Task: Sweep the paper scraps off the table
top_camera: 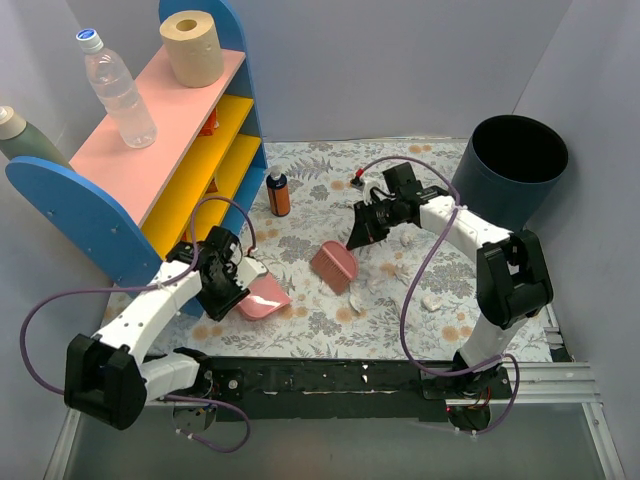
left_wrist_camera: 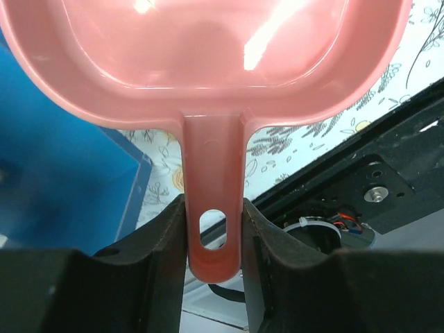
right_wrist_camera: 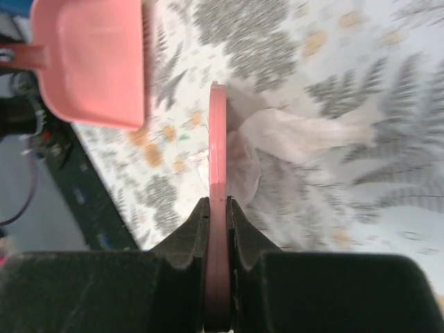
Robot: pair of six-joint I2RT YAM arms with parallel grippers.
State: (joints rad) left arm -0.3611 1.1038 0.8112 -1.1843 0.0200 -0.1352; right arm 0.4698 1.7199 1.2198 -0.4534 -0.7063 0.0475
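Observation:
My left gripper (top_camera: 226, 288) is shut on the handle of a pink dustpan (top_camera: 262, 298), which lies low on the fern-print table (top_camera: 320, 165) at the near left. In the left wrist view my gripper (left_wrist_camera: 214, 216) clamps the handle, and the pan (left_wrist_camera: 208, 62) fills the top. My right gripper (top_camera: 361, 231) is shut on a pink hand brush (top_camera: 335, 266), which reaches down to the table's middle. In the right wrist view my gripper (right_wrist_camera: 218, 205) holds the brush (right_wrist_camera: 218, 139) edge-on against a white paper scrap (right_wrist_camera: 291, 132). Several paper scraps (top_camera: 432, 300) lie right of the brush.
A blue-pink-yellow shelf (top_camera: 150, 150) stands at the left with a water bottle (top_camera: 118, 90) and a beige paper roll (top_camera: 192, 47) on top. An orange bottle (top_camera: 279, 193) stands near the shelf. A dark bin (top_camera: 517, 165) stands at the back right.

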